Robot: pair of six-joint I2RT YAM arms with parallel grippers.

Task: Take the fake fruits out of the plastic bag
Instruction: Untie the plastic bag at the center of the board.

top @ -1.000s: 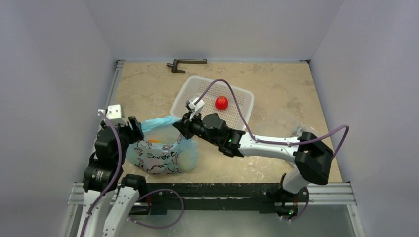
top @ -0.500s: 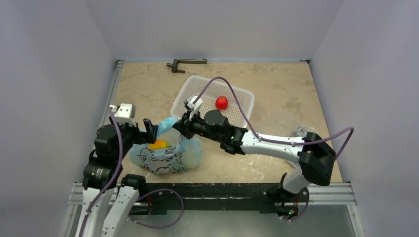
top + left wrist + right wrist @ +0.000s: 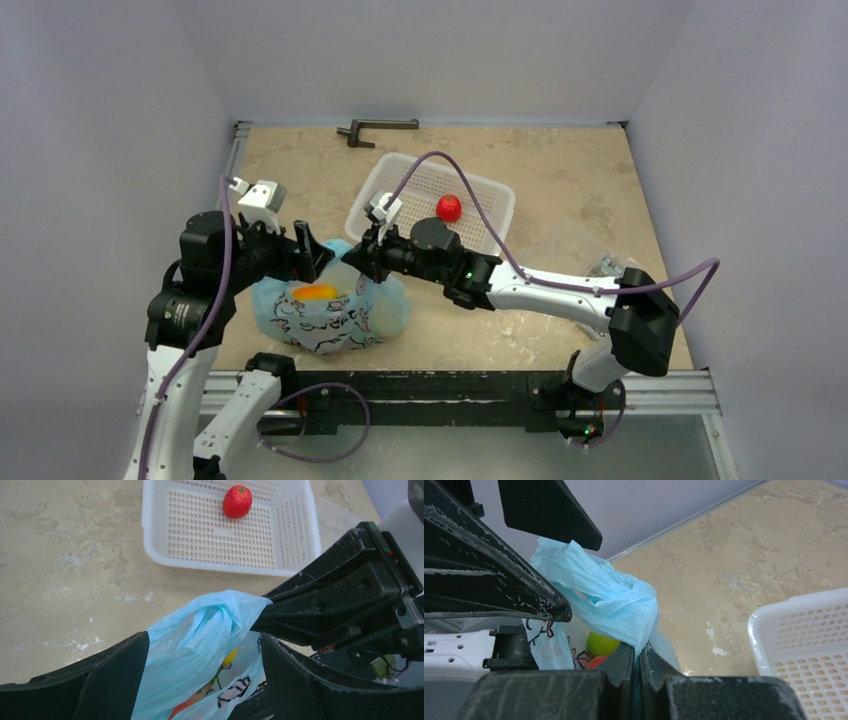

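Observation:
The light blue plastic bag (image 3: 330, 318) sits near the table's front left. An orange-yellow fruit (image 3: 315, 293) shows in its mouth. My right gripper (image 3: 366, 257) is shut on the bag's bunched upper edge (image 3: 614, 605), holding it up. A green fruit (image 3: 601, 643) and a red-orange one (image 3: 596, 661) show inside the bag in the right wrist view. My left gripper (image 3: 308, 250) is open, and its fingers (image 3: 115, 677) straddle the bag's gathered top (image 3: 200, 630) without closing on it. Orange and yellow fruit (image 3: 227, 657) show through the plastic.
The white perforated basket (image 3: 365, 205) stands just behind the bag and holds a small red fruit (image 3: 449, 208). A dark metal bar (image 3: 375, 128) lies at the back edge. A clear box (image 3: 585, 250) is at the right. The left wall is close.
My left arm has risen and swung right, bringing its open gripper over the bag's top. The bag's mouth has spread and the orange fruit has come into view. The right gripper keeps its hold.

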